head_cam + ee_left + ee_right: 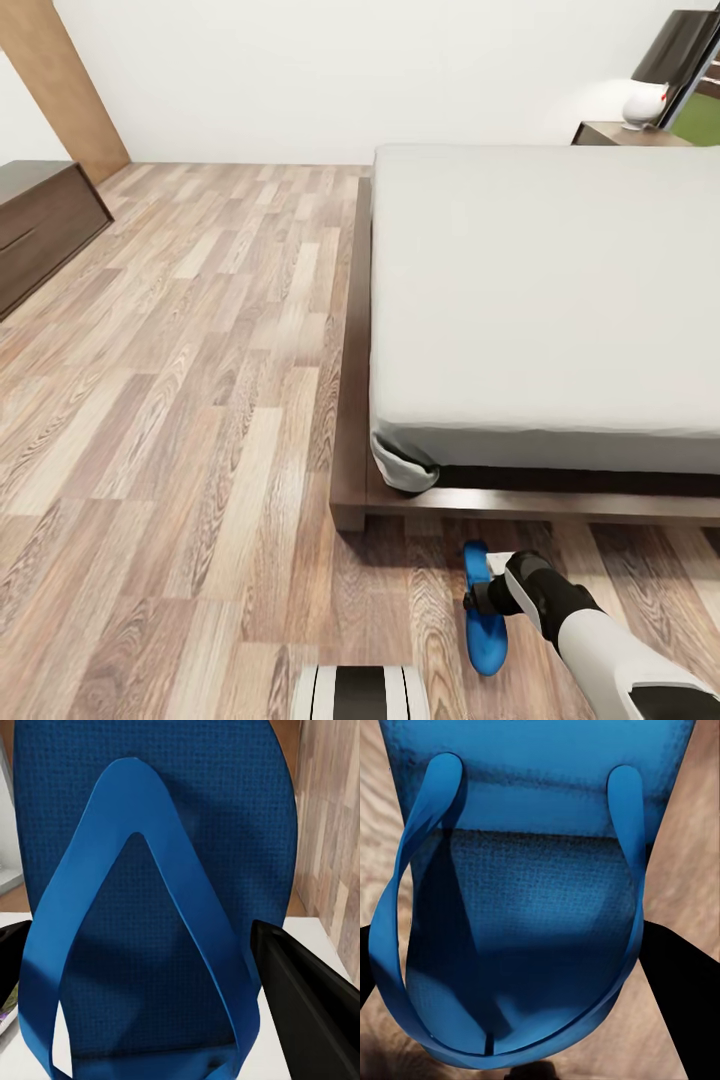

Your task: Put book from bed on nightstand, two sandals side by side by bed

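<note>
One blue sandal (484,612) hangs low over the wooden floor just off the foot corner of the bed (545,290), with my right gripper (478,598) shut on its side. In the right wrist view this sandal (532,900) spans the gap between the dark fingers (679,982). In the left wrist view my left gripper (142,926) is shut on the other blue sandal (150,832), above a white surface. The mattress is flat and pale grey, and the book is out of view. A dark brown nightstand (625,133) stands beyond the bed's far corner.
A long dark brown cabinet (40,230) stands against the left wall. A white rounded object (643,103) sits on the nightstand. Wide wood floor (200,380) stretches left of the bed. My own base (352,692) shows at the bottom edge.
</note>
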`<state>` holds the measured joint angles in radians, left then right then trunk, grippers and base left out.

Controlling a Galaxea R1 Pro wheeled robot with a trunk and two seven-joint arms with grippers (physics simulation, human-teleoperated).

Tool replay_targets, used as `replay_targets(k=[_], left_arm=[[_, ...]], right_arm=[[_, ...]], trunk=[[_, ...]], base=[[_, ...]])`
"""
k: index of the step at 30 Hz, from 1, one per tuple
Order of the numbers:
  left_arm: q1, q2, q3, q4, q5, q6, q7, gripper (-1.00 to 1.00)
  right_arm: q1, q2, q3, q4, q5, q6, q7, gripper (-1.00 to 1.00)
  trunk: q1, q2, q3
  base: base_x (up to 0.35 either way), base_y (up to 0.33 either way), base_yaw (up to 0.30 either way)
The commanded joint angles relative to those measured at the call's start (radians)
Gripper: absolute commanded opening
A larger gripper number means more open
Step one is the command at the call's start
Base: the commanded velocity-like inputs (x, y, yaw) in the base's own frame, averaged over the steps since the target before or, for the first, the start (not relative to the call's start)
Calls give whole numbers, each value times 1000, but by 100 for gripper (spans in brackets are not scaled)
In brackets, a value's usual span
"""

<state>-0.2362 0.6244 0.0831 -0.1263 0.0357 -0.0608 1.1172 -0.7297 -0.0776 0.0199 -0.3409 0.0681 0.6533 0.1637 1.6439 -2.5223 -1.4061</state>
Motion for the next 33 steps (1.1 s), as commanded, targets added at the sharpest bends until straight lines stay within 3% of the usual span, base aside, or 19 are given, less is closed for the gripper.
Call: replay_targets(k=[1, 22, 33], left_arm=[[0, 0, 3, -1, 4, -6, 0, -100], [0, 1, 3, 0, 4, -5, -1, -100], [0, 1, 3, 0, 3, -5, -1, -100]], right_arm=[[0, -1, 2, -2, 7, 3, 6, -100], [-9, 1, 2, -13, 7, -9, 7, -100], [-21, 2, 2, -14, 7, -9, 7, -100]], trunk=[[0, -1, -5], [2, -1, -16], [4, -3, -39]], base=[[0, 0, 0], [0, 0, 0], [0, 0, 0]])
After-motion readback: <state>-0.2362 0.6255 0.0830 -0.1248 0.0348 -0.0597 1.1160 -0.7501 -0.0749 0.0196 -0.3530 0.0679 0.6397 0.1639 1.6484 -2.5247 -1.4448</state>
